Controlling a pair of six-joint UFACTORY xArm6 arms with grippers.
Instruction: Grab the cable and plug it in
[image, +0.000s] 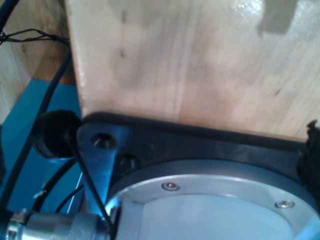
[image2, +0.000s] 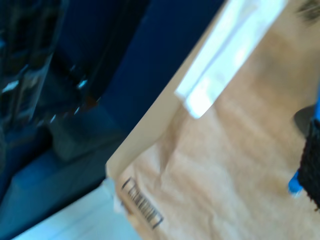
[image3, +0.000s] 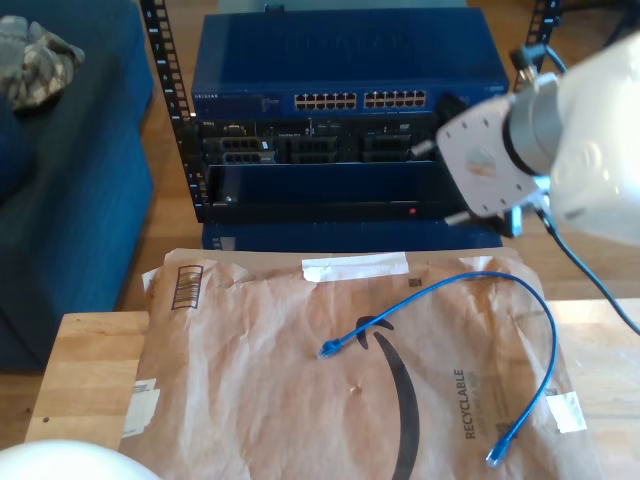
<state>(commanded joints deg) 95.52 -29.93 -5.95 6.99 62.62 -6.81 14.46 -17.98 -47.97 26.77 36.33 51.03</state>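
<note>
Blue cable (image3: 520, 330) loose on envelope (image3: 300, 400)

Exterior view: high, angled down over the paper envelope (image3: 300, 370) toward the rack (image3: 340, 110). First wrist view: close on wooden tabletop (image: 200, 65) and an arm base (image: 210, 200). Second wrist view: close, tilted, sharing the envelope (image2: 225, 175).

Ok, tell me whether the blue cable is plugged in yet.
Not plugged in. The cable lies loose on the paper mailer, both plugs free.
</note>
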